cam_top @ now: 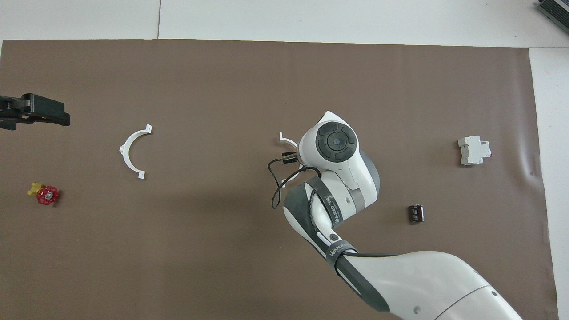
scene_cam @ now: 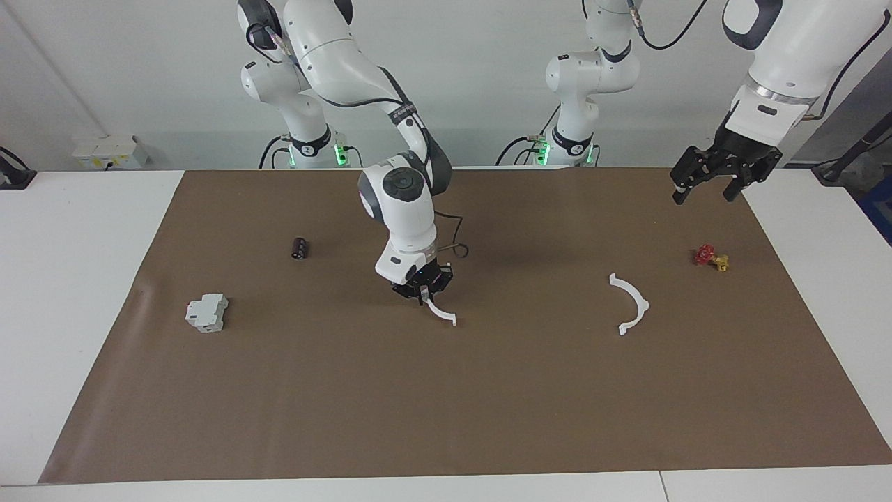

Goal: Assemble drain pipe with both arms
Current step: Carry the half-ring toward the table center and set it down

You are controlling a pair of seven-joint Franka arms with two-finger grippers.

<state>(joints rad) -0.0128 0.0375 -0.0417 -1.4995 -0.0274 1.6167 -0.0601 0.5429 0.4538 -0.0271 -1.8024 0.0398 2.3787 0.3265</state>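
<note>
1. The left gripper [scene_cam: 709, 185], a black two-finger hand with fingers spread and nothing held, is seen waiting in the air over the left arm's end of the brown paper mat [scene_cam: 488, 404].
2. A small red-and-yellow valve [scene_cam: 711, 257] and a small black cylinder [scene_cam: 300, 248] are shown nearest the robots.
3. The right gripper [scene_cam: 422, 296] is clamped on one thin white plastic half-ring [scene_cam: 443, 314], raised over mid-mat.
4. The second white half-ring [scene_cam: 631, 304] lies flat, farther out than the valve.
5. A grey-white boxy block [scene_cam: 206, 312] rests toward the right arm's end.
</note>
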